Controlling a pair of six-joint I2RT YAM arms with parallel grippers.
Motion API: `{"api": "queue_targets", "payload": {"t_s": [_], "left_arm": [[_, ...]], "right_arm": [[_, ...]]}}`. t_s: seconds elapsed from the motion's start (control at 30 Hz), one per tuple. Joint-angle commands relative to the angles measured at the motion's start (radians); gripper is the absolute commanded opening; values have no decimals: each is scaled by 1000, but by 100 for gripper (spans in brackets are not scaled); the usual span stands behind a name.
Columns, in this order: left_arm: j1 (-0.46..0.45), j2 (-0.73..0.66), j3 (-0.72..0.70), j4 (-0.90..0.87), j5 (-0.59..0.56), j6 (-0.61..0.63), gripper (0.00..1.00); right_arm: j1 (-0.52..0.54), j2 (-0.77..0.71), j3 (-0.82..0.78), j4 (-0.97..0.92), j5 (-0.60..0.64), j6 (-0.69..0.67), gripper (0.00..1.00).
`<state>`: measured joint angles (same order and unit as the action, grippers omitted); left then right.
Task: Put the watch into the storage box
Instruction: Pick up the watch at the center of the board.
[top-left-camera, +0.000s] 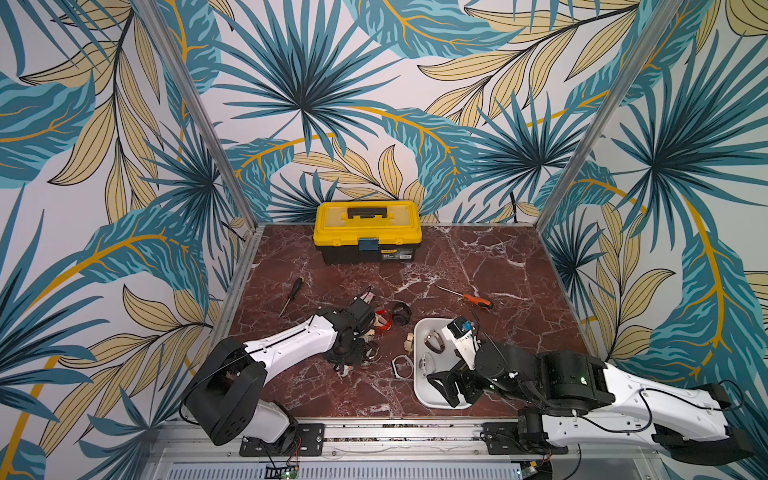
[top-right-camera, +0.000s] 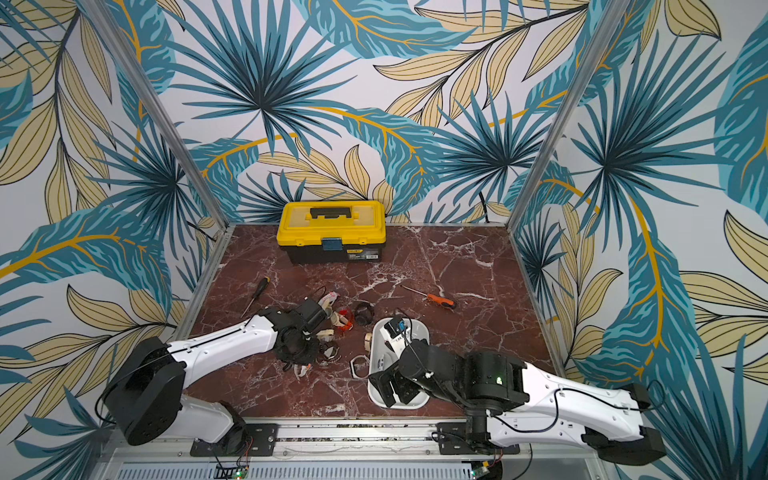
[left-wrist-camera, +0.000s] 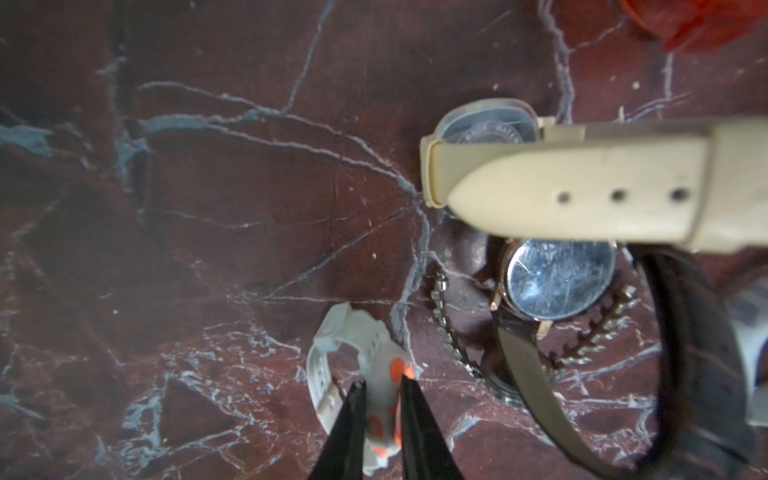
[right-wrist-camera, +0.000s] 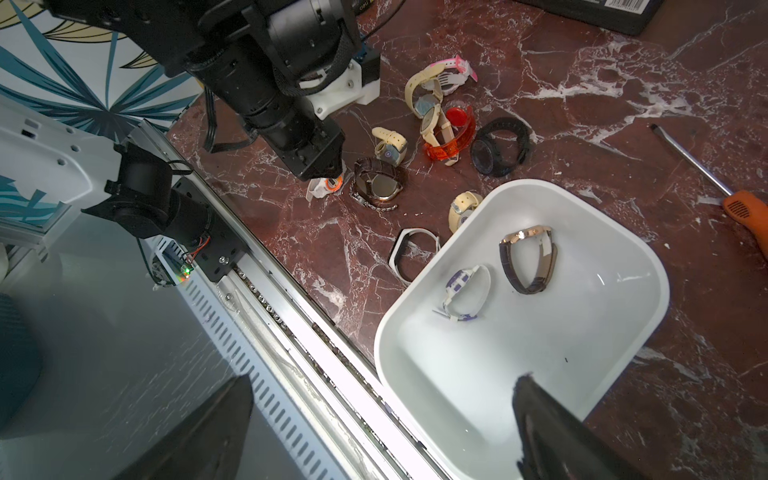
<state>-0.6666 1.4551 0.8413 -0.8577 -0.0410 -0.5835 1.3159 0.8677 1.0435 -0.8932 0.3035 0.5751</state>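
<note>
Both top views look down from high above the front rail (top-left-camera: 399, 432) toward the back wall (top-left-camera: 332, 104), sharing the whole marble table (top-left-camera: 478, 266) up to the yellow toolbox (top-left-camera: 368, 230). The left wrist camera hangs very close over that table, looking down past the left gripper (left-wrist-camera: 382, 383) at the white-and-orange watch (left-wrist-camera: 374, 361). The right wrist camera sits higher, above the storage box (right-wrist-camera: 478, 395), facing slantwise toward the left arm (right-wrist-camera: 270, 83), and shows that same watch (right-wrist-camera: 321, 189) too.

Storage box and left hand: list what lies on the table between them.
In the right wrist view, between the left hand and the storage box lie a brown-strap watch, a white band and a cream watch.
</note>
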Motion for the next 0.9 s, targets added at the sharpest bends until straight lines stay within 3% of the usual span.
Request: {"api": "queue_targets", "payload": {"t_s": [0.0, 0.23, 0.53, 0.7, 0.87], "left_arm": [[4, 6, -25, 8, -9, 2, 15], [3, -18, 2, -25, 2, 5, 10], [-62, -178, 225, -254, -48, -9, 9], [-159, -152, 381, -286, -9, -32, 10], [-324, 20, 582, -241, 44, -49, 9]], "right_arm": [[5, -15, -9, -23, 33, 4, 100], [4, -28, -20, -26, 64, 16, 100], [3, -111, -64, -18, 181, 80, 100], [3, -164, -74, -48, 223, 119, 100], [2, -175, -76, -46, 201, 112, 100]]}}
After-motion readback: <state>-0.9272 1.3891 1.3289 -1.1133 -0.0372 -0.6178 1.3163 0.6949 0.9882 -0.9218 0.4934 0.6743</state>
